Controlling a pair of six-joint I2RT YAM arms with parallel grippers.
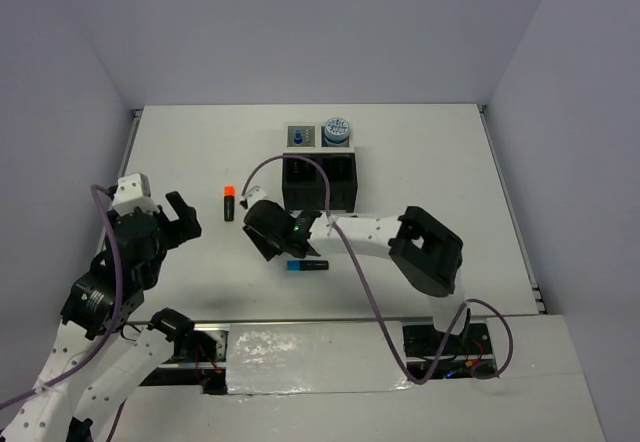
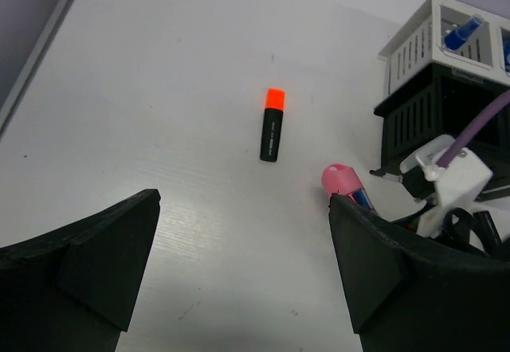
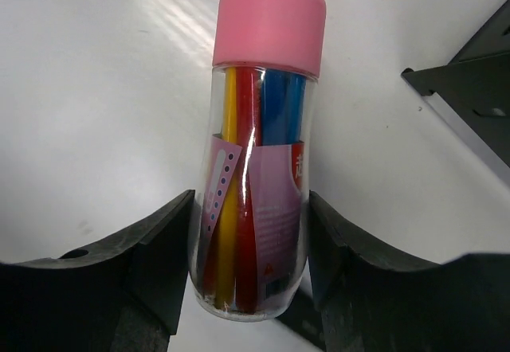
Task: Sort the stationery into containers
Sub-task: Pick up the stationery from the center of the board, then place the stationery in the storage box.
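right gripper (image 3: 249, 209) — fingers seemingly pinching pink-capped clear tube (image 3: 263, 129) | left gripper (image 2: 243, 202) — jaws wide

Bright, even light from above floods the white surface (image 1: 420, 162); shadows under the arms are faint and soft. Glare streaks the glossy near strip (image 1: 300, 347) and the surface behind the tube (image 3: 259, 169). The left claw (image 2: 243, 201) shows dark, slightly soft, with little detail.
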